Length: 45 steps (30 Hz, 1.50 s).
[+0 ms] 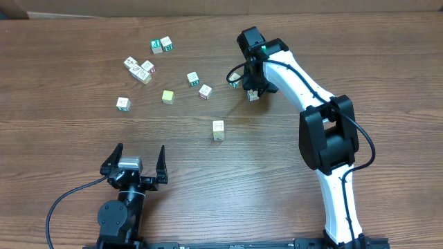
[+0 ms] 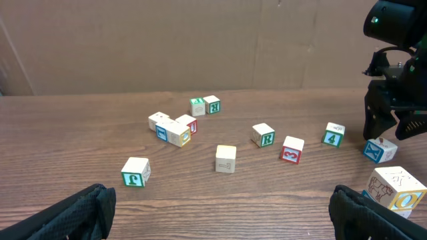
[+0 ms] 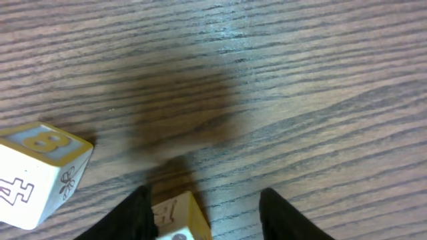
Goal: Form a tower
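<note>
Fingers (image 3: 133, 217) of R gripper (image 3: 203, 200): apart, not clamped; one lettered cube (image 3: 179, 215) sits between them on the table (image 3: 300, 80), close to one finger, gap to the other. L gripper (image 1: 138, 152): fingers wide apart, near side of table. Tower (image 1: 219, 130): 2 cubes high, mid-table, well apart from both grippers. Loose cubes (image 1: 145, 71): scattered far-left. Yellow-green cube (image 1: 167, 96): among them.

Brown table (image 1: 69, 138), loose lettered cubes (image 1: 193, 78), short tower (image 1: 219, 130)

Overhead: you are looking down at a slant. Left wrist: looking low across the brown wood-grain table (image 2: 87, 120), sharing the pale wooden cube stack (image 1: 218, 129) (image 2: 395, 192). Right wrist: facing down, close.
</note>
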Tool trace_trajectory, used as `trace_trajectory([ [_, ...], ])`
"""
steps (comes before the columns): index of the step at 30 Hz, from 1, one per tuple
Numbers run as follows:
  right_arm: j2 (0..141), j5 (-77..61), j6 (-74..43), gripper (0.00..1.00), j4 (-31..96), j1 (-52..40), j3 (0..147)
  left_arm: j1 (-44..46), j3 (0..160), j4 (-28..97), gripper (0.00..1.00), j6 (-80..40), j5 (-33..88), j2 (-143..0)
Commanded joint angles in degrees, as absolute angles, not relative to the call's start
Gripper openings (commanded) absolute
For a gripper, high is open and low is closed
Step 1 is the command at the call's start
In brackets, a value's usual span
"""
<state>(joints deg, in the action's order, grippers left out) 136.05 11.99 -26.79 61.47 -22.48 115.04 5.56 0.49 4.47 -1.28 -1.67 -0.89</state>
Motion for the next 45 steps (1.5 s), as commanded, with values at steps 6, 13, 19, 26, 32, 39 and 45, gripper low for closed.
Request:
trace_trajectory([
  [6,136.4,9.6,-26.5,0.48,61.4,-22.0,117.3,5.2,0.3,4.3,1.0,-0.4,-1.0,-0.3],
  [13,136.4,6.3,-26.5,0.47,65.2,-22.1,117.3,5.2,0.3,4.3,1.0,-0.4,-1.0,-0.3],
  [19,136.4,5.7,-26.5,0.48,69.2,-22.1,117.3,5.2,0.3,4.3,0.99,-0.4,-1.0,-0.3],
  [26,136.4,4.4,-26.5,0.48,69.1,-22.1,117.3,5.2,0.3,4.3,0.99,-0.4,-1.0,-0.3],
  [32,136.4,4.4,-26.5,0.48,69.1,-22.1,116.8,5.2,0.3,4.3,1.0,-0.4,-1.0,-0.3],
  [39,136.4,4.4,-26.5,0.42,65.5,-22.1,113.8,5.2,0.3,4.3,0.99,-0.4,-1.0,-0.3],
  [45,136.4,4.4,-26.5,0.4,66.3,-22.1,113.7,5.2,0.3,4.3,0.99,-0.4,-1.0,-0.3],
])
